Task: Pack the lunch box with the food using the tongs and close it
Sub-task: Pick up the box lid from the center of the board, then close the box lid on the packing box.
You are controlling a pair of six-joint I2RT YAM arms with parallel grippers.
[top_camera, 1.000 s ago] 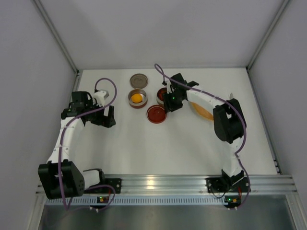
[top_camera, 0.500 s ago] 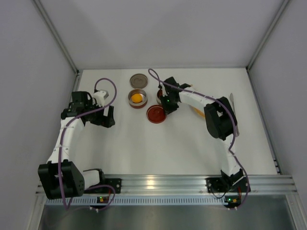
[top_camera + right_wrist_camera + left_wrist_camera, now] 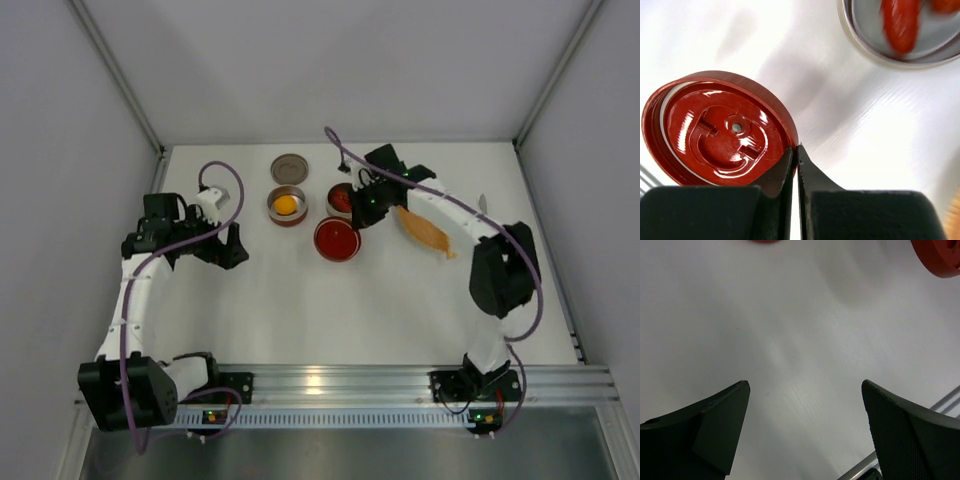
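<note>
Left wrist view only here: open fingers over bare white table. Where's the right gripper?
Observer: Right gripper: fingers shut, tips at the rim of the round red plastic lid.
Operator: Food in yet?
Observer: Red slices sit in one round metal tin, the round orange-yellow piece in a second tin.
Operator: Other lid?
Observer: A round grey metal lid lies on the table just beyond the second tin, apart from it.

Two tins, two lids (one red, one grey), one orange dish, one tongs
</note>
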